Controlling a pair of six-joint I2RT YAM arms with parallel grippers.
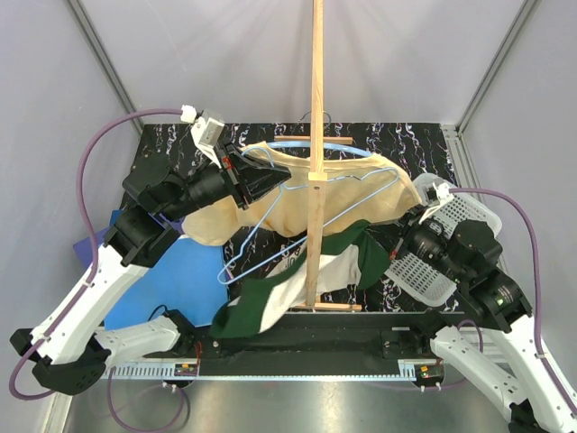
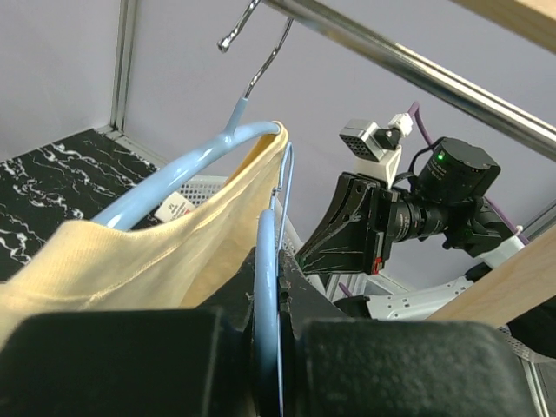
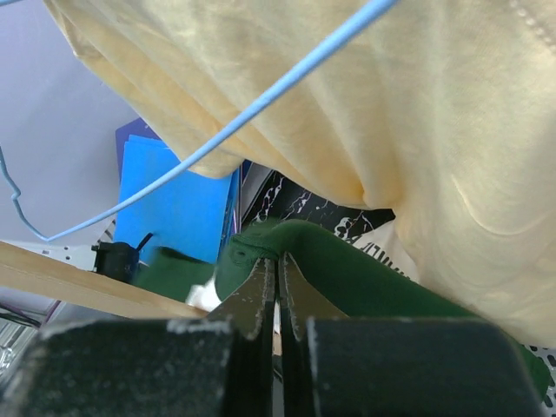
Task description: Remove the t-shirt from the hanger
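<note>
A green and white t-shirt (image 1: 270, 298) hangs low in front of the wooden rack, one end pinched in my right gripper (image 1: 397, 236). The right wrist view shows that gripper (image 3: 278, 265) shut on a fold of the green fabric (image 3: 347, 278). A thin light-blue wire hanger (image 1: 261, 230) hangs bare beside it. A yellow t-shirt (image 1: 297, 194) sits on a thick blue hanger (image 1: 315, 149). My left gripper (image 1: 257, 180) is shut on the thin wire hanger next to the yellow cloth (image 2: 130, 261).
A wooden post (image 1: 315, 135) stands mid-table, with a metal rod (image 2: 408, 61) carrying the hanger hooks (image 2: 252, 26). A white slotted basket (image 1: 451, 257) lies at right under my right arm. A blue mat (image 1: 171, 271) lies at left. The table top is black marbled (image 1: 424, 149).
</note>
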